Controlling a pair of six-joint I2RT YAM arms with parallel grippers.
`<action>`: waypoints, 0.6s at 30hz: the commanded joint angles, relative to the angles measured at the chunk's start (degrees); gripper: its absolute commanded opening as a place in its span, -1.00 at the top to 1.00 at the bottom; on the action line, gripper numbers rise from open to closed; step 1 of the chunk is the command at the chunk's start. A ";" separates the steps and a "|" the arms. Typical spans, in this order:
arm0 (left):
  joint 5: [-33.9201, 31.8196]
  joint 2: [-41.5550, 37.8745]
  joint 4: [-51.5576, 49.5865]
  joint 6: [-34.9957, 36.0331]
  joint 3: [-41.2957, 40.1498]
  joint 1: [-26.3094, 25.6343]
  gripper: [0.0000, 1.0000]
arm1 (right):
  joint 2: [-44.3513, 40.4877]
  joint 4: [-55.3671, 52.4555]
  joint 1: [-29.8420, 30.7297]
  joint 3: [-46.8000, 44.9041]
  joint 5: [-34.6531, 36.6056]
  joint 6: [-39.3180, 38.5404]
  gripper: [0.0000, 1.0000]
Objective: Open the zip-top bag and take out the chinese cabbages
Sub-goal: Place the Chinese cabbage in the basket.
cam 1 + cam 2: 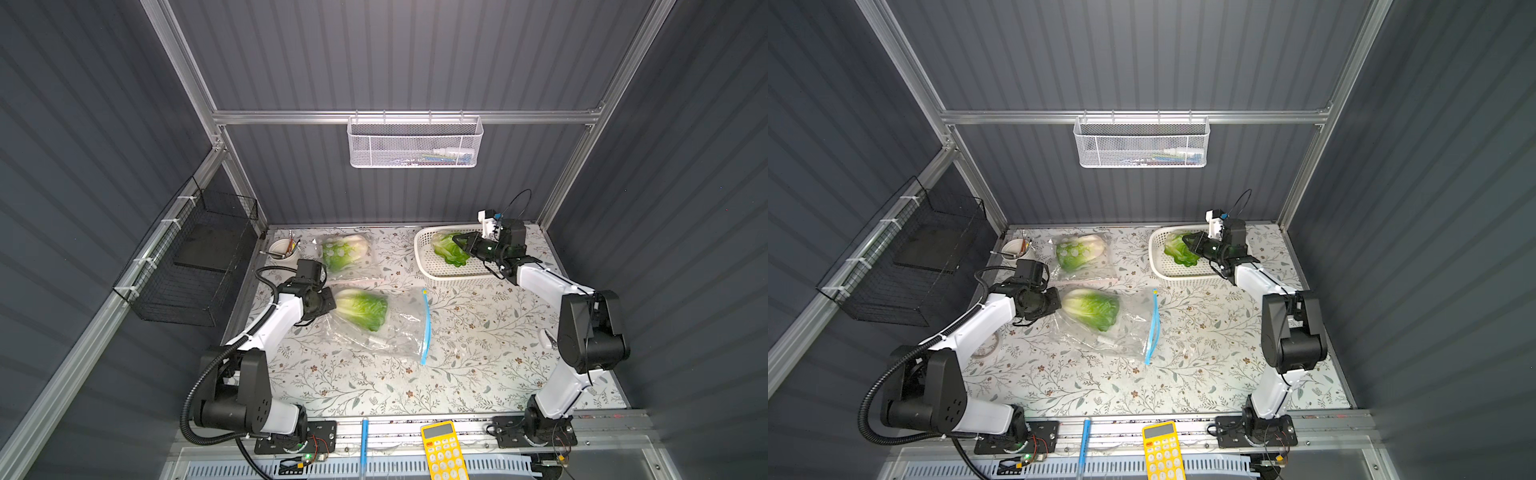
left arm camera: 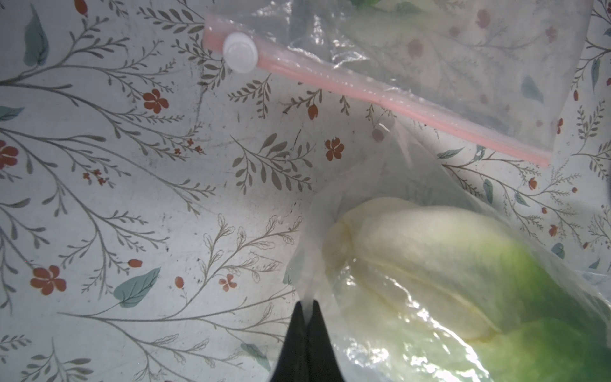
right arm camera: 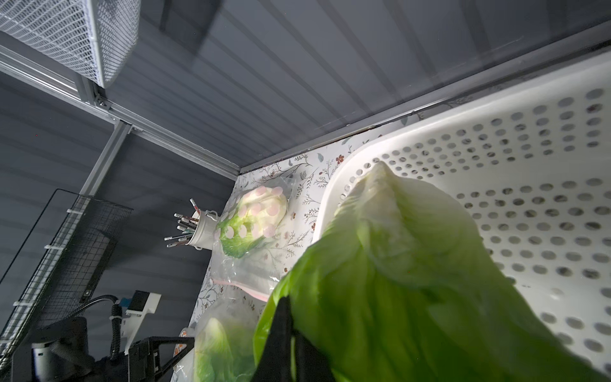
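A clear zip-top bag (image 1: 395,336) (image 1: 1129,332) with a blue zip strip (image 1: 426,328) lies mid-table, one chinese cabbage (image 1: 361,309) (image 1: 1092,309) (image 2: 429,261) inside it. My left gripper (image 1: 332,305) (image 1: 1058,305) (image 2: 306,306) is shut on the film at the bag's closed end, opposite the zip. My right gripper (image 1: 459,241) (image 1: 1188,240) (image 3: 291,327) is shut on the green leaves of a bare cabbage (image 1: 449,251) (image 1: 1179,251) (image 3: 396,264) over the white perforated basket (image 1: 440,276) (image 1: 1165,272) (image 3: 529,158). A second bag (image 1: 353,266) (image 2: 463,59) with a pink zip (image 2: 363,96) holds another cabbage (image 1: 343,251) (image 1: 1077,251) (image 3: 251,225).
A white cup of pens (image 1: 282,249) stands at the back left corner. A black wire basket (image 1: 195,266) hangs on the left wall, and a white mesh basket (image 1: 415,141) on the back rail. A yellow calculator (image 1: 442,451) and a blue pen (image 1: 364,440) lie at the front edge.
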 commanded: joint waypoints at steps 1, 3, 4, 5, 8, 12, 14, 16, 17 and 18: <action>1.67 0.30 -0.29 0.98 0.91 0.34 1.00 | 0.78 6.11 0.01 0.85 1.60 2.20 1.00; 2.19 0.31 -0.13 0.95 0.90 0.34 1.00 | 1.76 6.78 0.00 0.93 1.41 3.09 1.00; 2.48 0.39 -0.11 0.93 0.95 0.38 1.00 | 2.24 7.04 0.09 0.94 1.38 3.60 1.00; 2.84 0.31 0.00 0.91 0.95 0.34 1.00 | 2.67 7.28 0.09 0.92 1.45 3.96 1.00; 3.04 0.21 0.06 0.89 0.92 0.34 1.00 | 3.68 7.26 0.26 0.74 2.84 4.63 1.00; 3.34 0.01 0.07 0.90 0.93 0.34 1.00 | 4.68 8.02 0.33 0.19 4.50 6.18 1.00; 3.43 -0.12 -0.05 0.89 0.84 0.34 1.00 | 5.22 9.12 0.44 -0.23 4.35 7.43 1.00; 3.63 -0.21 0.02 0.81 0.87 0.34 1.00 | 5.36 8.86 0.70 -0.36 4.91 7.80 0.93; 3.86 -0.22 0.10 0.81 0.87 0.34 1.00 | 5.33 8.28 0.92 -0.48 5.61 7.75 0.91; 4.04 -0.18 0.15 0.80 0.87 0.34 1.00 | 5.34 7.52 1.14 -0.60 6.24 7.57 0.88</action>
